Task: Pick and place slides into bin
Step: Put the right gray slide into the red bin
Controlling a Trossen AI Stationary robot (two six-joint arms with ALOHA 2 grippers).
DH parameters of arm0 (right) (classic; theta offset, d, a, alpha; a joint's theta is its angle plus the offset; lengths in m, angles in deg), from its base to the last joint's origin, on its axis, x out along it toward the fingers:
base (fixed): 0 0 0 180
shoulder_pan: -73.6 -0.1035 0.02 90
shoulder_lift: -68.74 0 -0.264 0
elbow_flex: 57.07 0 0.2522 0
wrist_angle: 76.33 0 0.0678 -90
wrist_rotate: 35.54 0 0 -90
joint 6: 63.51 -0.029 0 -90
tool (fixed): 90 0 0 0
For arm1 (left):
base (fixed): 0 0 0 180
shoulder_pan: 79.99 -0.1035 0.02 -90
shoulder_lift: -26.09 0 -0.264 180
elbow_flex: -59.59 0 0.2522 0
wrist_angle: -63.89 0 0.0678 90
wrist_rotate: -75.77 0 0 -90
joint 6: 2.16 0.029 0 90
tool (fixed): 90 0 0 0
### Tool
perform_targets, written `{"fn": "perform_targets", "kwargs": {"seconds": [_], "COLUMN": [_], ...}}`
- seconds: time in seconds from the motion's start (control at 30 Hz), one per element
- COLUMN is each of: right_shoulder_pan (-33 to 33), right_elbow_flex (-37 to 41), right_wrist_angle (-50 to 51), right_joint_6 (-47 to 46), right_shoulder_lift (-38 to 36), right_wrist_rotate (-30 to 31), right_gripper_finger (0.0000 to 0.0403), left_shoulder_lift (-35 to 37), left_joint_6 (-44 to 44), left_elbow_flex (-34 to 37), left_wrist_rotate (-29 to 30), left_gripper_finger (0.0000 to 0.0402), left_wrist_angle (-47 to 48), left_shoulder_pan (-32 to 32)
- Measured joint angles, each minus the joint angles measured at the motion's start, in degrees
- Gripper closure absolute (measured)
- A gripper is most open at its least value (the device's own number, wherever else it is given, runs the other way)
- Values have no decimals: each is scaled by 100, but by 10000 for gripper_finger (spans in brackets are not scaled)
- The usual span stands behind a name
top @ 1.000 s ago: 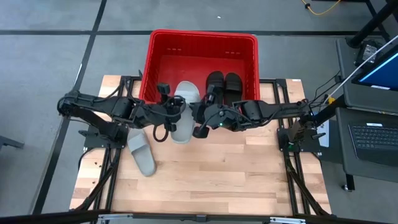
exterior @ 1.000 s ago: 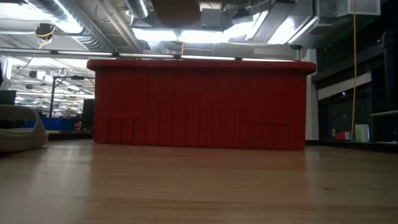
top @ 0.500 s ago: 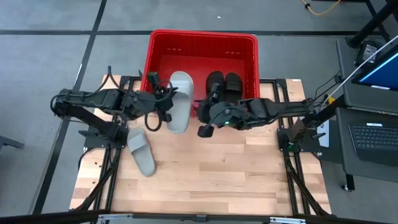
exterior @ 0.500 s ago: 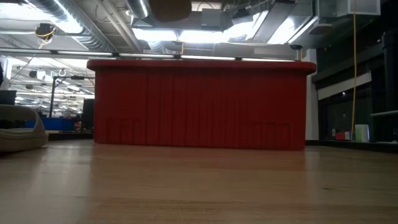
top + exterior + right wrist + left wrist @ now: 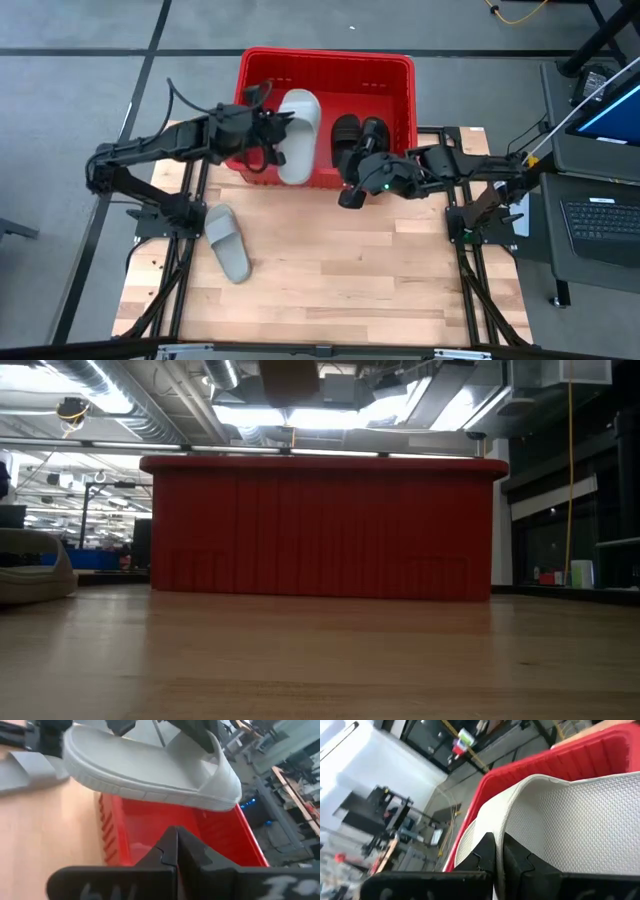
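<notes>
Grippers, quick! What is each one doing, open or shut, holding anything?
Left gripper: shut on the grey slide, held above the red bin.
Right gripper: shut, holding nothing, near the bin's front.

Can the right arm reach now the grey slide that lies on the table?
Probably not easily: the grey slide on the table lies on the left side, beneath the left arm, while the right tool is shut near the red bin.

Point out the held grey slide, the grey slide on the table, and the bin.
held grey slide (image 5: 297, 135), high view, sole's middle.
grey slide on the table (image 5: 228, 242), high view, its strap.
bin (image 5: 326, 57), high view, far rim.
</notes>
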Motion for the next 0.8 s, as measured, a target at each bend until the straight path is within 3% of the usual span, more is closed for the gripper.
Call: {"fn": "perform_targets", "kwargs": {"seconds": [0.3,0.47,0.67,0.8], "right_shoulder_pan": [525,779,1138,1329], "right_elbow_flex": [367,1757,3676,4535], "right_wrist_angle": [196,-1030,-2949,-3782], "right_joint_6": [-540,-699,-544,-425], "right_shoulder_lift": [-32,-387,-1386,-2096], "right_wrist_rotate": [-631,-681,-1540,-1731], "right_gripper_finger": [401,401,402,401], "left_shoulder_lift": [-288,-490,-656,-783], "left_joint_6": [436,430,383,598], "left_elbow_flex": [-1,-1,-2,0], "left_wrist_rotate": [-882,-1211,-1965,-2065], "left_gripper_finger": [397,397,397,397], "left_wrist_angle": [-525,-584,-744,-723], "left_shoulder_pan": [-1116,-1575,-2093,-2341]}}
